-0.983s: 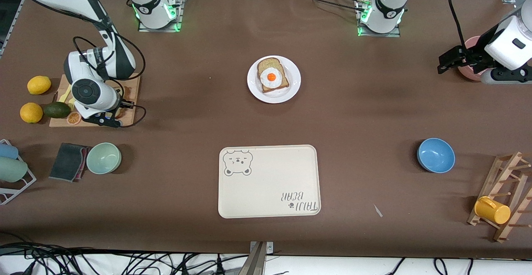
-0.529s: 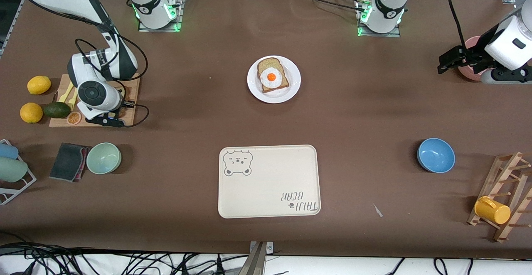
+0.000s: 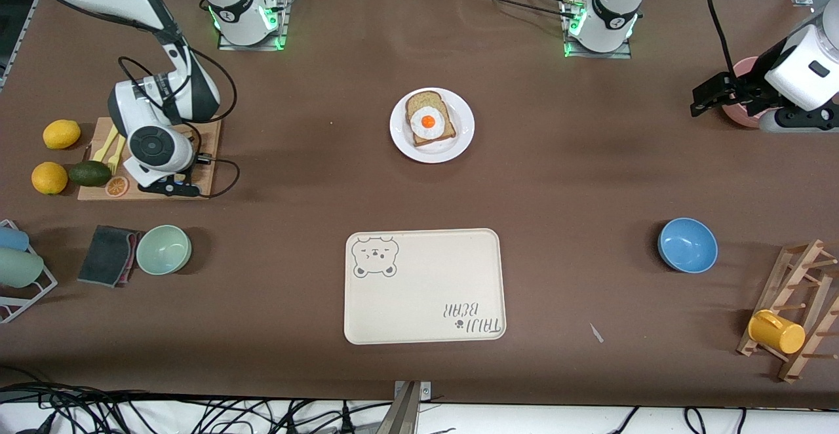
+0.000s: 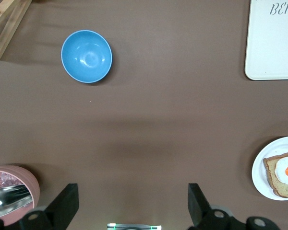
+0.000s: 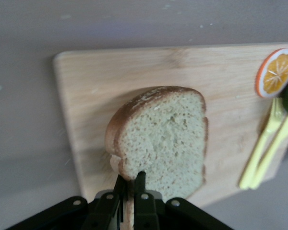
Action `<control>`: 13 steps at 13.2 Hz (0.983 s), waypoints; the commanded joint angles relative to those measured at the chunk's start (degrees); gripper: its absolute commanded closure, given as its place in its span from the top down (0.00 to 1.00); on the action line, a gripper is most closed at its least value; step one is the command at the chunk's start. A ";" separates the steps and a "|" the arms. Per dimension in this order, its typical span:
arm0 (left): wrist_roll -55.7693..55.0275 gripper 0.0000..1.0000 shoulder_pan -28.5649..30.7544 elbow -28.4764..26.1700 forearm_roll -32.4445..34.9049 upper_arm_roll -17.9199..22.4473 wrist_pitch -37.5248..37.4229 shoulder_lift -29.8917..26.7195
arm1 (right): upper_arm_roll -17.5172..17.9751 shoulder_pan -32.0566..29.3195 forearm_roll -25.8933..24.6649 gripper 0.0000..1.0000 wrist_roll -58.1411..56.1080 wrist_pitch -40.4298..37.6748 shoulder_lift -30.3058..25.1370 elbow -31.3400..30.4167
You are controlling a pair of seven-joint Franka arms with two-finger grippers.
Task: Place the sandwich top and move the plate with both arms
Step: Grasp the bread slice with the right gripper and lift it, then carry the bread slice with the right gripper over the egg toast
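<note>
From the front view, my right end effector (image 3: 172,185) hangs over the wooden cutting board (image 3: 204,158) at the right arm's end of the worktop (image 3: 590,178), with 2 lemons (image 3: 56,155), an avocado (image 3: 90,173) and an orange slice (image 3: 117,186) at the board's other edge. The plate (image 3: 432,125), well apart from the board toward the worktop's middle, carries the egg-topped slice (image 3: 429,119); the cream bear tray (image 3: 425,285) lies nearer the camera than the plate. My left end effector (image 3: 711,96) waits by the pink bowl (image 3: 741,103) at the left arm's end. In my left wrist view, its fingers (image 4: 62,208) stand wide apart with nothing between them, over bare worktop between the blue bowl (image 4: 86,56) and the plate (image 4: 261,175). In my right wrist view, my fingers (image 5: 140,184) are clamped on the edge of the sandwich top (image 5: 163,141), which is over the cutting board (image 5: 110,86), beside the yellow utensils (image 5: 269,148).
</note>
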 commanded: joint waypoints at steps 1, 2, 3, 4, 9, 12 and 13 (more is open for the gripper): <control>1.01 1.00 0.02 -0.20 0.78 0.09 -0.61 -0.81 | 7.73 0.15 -0.10 0.00 -0.16 -11.81 -3.48 4.73; 1.01 1.00 0.02 -0.20 0.78 0.09 -0.61 -0.81 | 10.54 0.15 1.82 0.00 -0.42 -16.12 -3.39 7.72; 1.01 1.00 0.02 -0.20 0.78 0.09 -0.61 -0.81 | 13.79 0.15 3.67 0.00 -1.03 -19.91 -3.39 10.45; 1.01 1.00 0.02 -0.20 0.78 0.09 -0.61 -0.81 | 15.83 0.15 5.43 0.00 -1.22 -22.82 -3.22 13.35; 1.01 1.00 0.02 -0.20 0.78 0.18 -0.61 -0.81 | 21.21 9.96 11.60 0.00 5.07 -29.17 2.30 27.67; 1.01 1.00 0.02 -0.20 0.78 0.18 -0.61 -0.81 | 21.12 24.27 11.33 0.00 16.77 -33.80 11.59 40.13; 1.01 1.00 0.02 -0.20 0.78 0.18 -0.61 -0.81 | 21.12 28.15 11.33 0.00 21.41 -36.61 16.34 46.53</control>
